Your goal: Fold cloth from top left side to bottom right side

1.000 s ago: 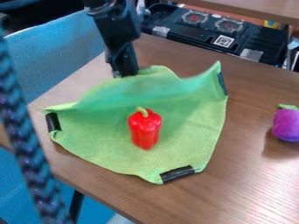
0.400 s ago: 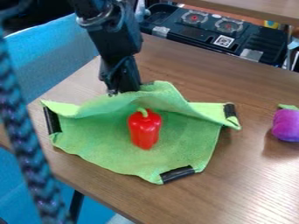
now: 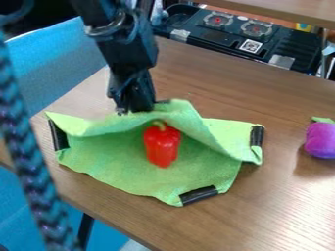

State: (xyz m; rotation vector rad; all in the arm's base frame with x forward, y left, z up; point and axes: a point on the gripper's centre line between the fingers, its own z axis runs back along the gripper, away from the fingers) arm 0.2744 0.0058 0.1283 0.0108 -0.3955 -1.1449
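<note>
Gripper (image 3: 136,109) is pointing down just above and left of the red pepper (image 3: 161,147) as seen, fingers closed, pinching the raised top edge of the green cloth (image 3: 131,166). Arm (image 3: 128,49) is entering from the upper left of the pepper, slanting down and slightly rightward, its wrist hanging steeply. Cloth is lying under the pepper, its far edge arching up behind the pepper and leaning over the stem. Black strips are marking the cloth: one left of the pepper (image 3: 59,136), one right (image 3: 256,136), one below and slightly right (image 3: 198,195). Table (image 3: 281,206) is spreading around and beneath. Purple toy (image 3: 321,140) is resting well right of the pepper; toy stove (image 3: 235,34) is standing beyond it; braided cord (image 3: 29,162) is running down, left of it.
</note>
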